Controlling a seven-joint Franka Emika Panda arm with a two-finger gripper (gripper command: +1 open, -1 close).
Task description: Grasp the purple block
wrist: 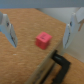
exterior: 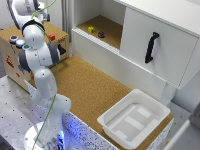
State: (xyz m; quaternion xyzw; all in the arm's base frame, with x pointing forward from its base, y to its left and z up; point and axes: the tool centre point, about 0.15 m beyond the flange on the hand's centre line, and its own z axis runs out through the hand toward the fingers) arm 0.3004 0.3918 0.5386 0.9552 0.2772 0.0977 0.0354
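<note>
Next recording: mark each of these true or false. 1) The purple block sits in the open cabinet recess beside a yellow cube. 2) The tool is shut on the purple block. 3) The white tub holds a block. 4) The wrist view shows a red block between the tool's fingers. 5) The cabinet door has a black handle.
1) True: the purple block lies near the yellow cube in the recess.
2) False: the tool is open, holding nothing.
3) False: the white tub looks empty.
4) True: the red block lies between the fingers, untouched.
5) True: black handle.
</note>
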